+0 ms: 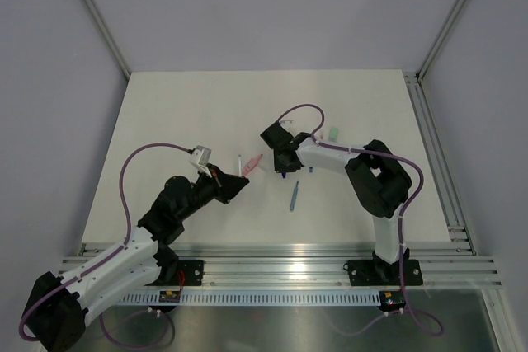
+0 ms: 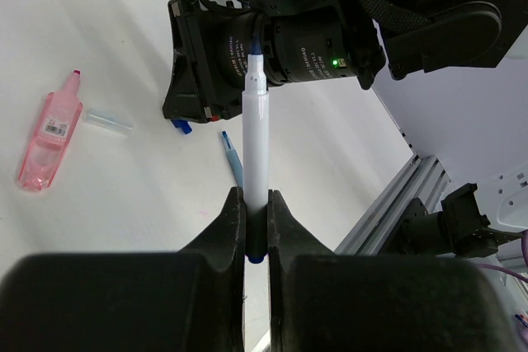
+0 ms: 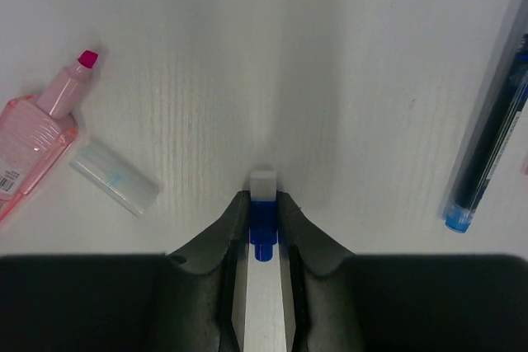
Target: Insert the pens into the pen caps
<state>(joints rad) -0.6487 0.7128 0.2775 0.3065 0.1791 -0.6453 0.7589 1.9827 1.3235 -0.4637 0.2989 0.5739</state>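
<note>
My left gripper (image 2: 256,228) is shut on the blue end of a white pen (image 2: 256,146). The pen's blue tip points at the right arm's wrist (image 2: 272,47). My right gripper (image 3: 263,213) is down on the table, its fingers pressed on both sides of a small blue and white pen cap (image 3: 263,199). In the top view the two grippers, left (image 1: 241,186) and right (image 1: 285,172), are close together mid-table. A pink highlighter (image 3: 37,138) and a clear pen cap (image 3: 115,176) lie to the left. A blue pen (image 3: 487,138) lies to the right.
A mint pen cap (image 1: 333,133) lies behind the right arm. The blue pen (image 1: 294,195) lies in front of the right gripper and the pink highlighter (image 1: 252,163) is between the two grippers. Aluminium rails (image 1: 445,171) border the right and near table edges.
</note>
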